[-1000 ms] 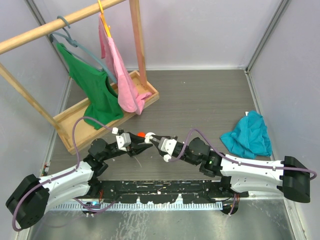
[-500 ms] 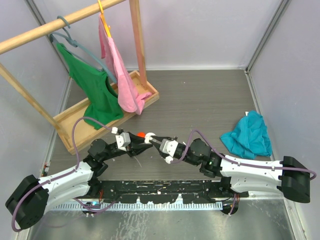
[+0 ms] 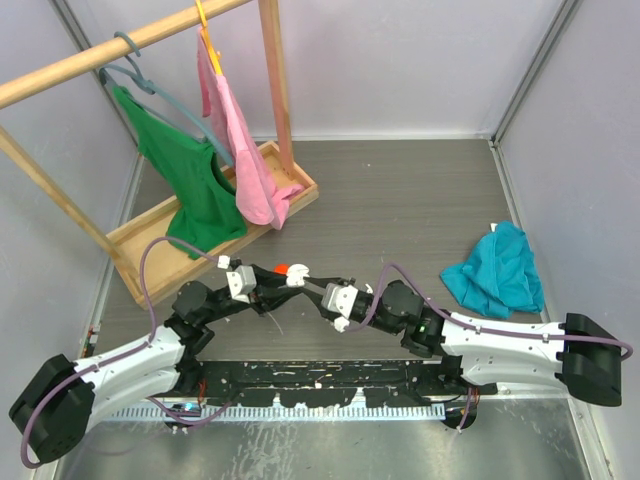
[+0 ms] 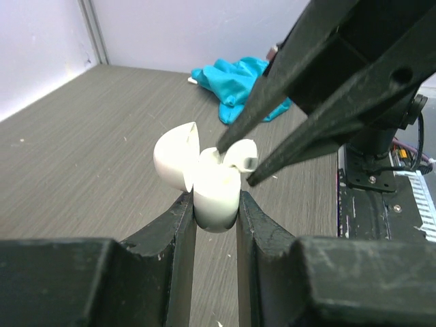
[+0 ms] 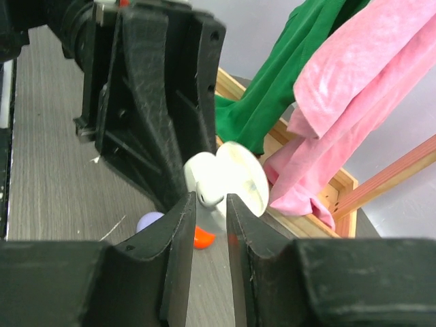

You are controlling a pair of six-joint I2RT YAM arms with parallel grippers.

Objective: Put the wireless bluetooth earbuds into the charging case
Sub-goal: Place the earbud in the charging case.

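Note:
My left gripper (image 4: 216, 204) is shut on the body of a white charging case (image 4: 218, 194) and holds it above the table, its lid (image 4: 176, 155) open to the left. My right gripper (image 5: 211, 204) meets it from the right and has opened slightly around a white earbud (image 5: 212, 193). The earbud (image 4: 238, 154) sits at the case's open mouth, touching its top. In the top view both grippers (image 3: 272, 283) (image 3: 314, 287) meet at the case (image 3: 296, 279) near the table's middle front.
A small red piece (image 5: 202, 237) (image 3: 281, 268) and a lilac piece (image 5: 150, 221) lie on the table under the case. A teal cloth (image 3: 497, 270) lies at the right. A wooden rack (image 3: 200, 240) with green and pink clothes stands back left.
Both arms have shifted slightly; the right gripper has opened a little. The case stays in the left gripper.

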